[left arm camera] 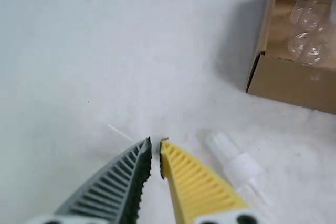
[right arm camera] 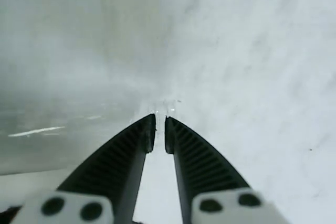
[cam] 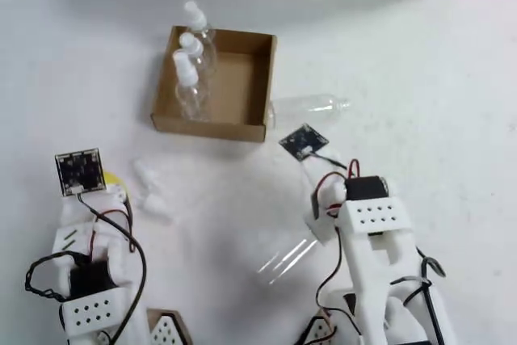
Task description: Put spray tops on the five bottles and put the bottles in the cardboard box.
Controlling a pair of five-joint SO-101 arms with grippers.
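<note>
The cardboard box [cam: 250, 123] stands at the back of the table with three clear bottles [cam: 190, 70] lying inside, white spray tops fitted. A topless clear bottle [cam: 311, 107] lies just right of the box. Another clear bottle [cam: 287, 260] lies between the arms. Loose white spray tops [cam: 153, 191] rest in front of the box and beside my left gripper [left arm camera: 156, 148], which is shut and empty just above the table; one top [left arm camera: 233, 161] lies next to its yellow finger. My right gripper [right arm camera: 160, 121] is nearly shut low at the end of a clear bottle, nothing visible between its fingers.
The box's front wall [left arm camera: 294, 85] is close ahead of the left gripper, with bottle bottoms [left arm camera: 310, 30] showing inside. The right arm [cam: 367, 216] stands front right. A grey sofa edge runs behind the table.
</note>
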